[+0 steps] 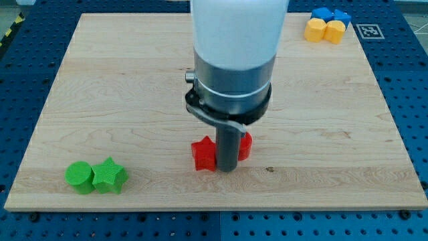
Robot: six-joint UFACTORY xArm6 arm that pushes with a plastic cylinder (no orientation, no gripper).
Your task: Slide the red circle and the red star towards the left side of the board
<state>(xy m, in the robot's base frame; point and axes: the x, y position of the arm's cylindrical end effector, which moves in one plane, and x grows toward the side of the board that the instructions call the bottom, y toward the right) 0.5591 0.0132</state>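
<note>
Camera view: arm hangs upright over the wooden board (134, 80).
My tip (228, 169): between two red blocks, no jaws.
Red star (204, 155): touching, tip's left.
Red circle (245, 144): mostly hidden, right.
Green circle (79, 177), green star (110, 176): bottom left.
Yellow block (324, 30), blue block (330, 15): top right.

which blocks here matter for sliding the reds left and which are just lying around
For the job: red star; red circle, mostly hidden behind the rod; my tip, down between the two reds.

Lying about: green circle, green star, yellow block, blue block.
</note>
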